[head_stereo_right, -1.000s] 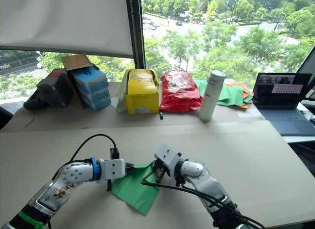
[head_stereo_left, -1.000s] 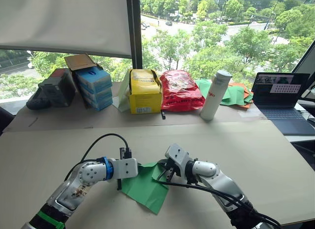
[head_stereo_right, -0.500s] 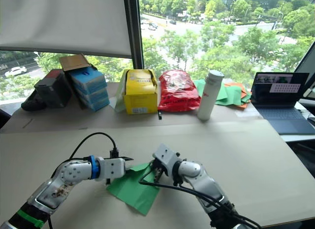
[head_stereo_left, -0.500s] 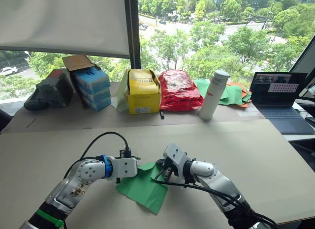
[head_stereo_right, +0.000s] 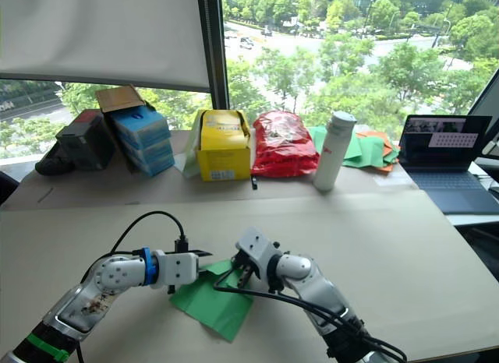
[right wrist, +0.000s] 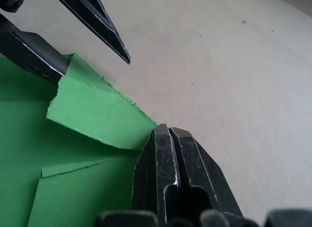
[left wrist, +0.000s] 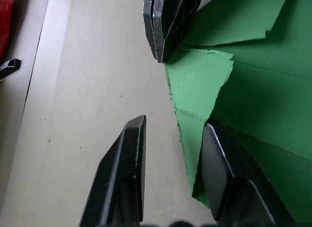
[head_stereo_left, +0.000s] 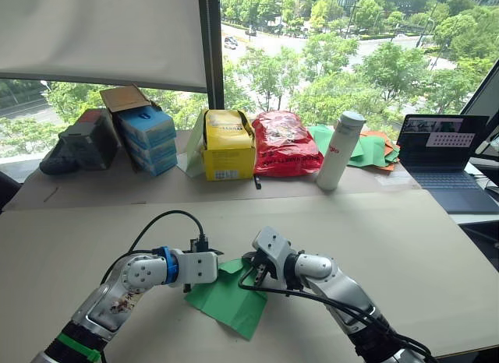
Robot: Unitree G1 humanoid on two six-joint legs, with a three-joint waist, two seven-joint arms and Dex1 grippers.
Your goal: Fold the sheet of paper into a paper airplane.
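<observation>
While pinned flat on the counter (head_stereo_left: 405, 246) between both arms, sheet of paper (head_stereo_left: 226, 297) lying near the front edge, far corner turned in as a small ragged flap. Right gripper (right wrist: 168, 139) closed to a single point, pressing down at the paper's far edge beside that flap; holding nothing between the fingers. Left gripper (left wrist: 170, 134) spread moderately, one finger on the green edge, the other on bare counter. Compared with a second ago: right gripper slid leftward along the edge, closer to the left gripper; sheet nudged slightly left, shape unchanged. Looks like creasing of a corner fold, early in the airplane. Yellow box (head_stereo_left: 230, 145), red bag (head_stereo_left: 284, 142), white bottle (head_stereo_left: 341, 150), laptop (head_stereo_left: 440, 156) unmoved behind.
</observation>
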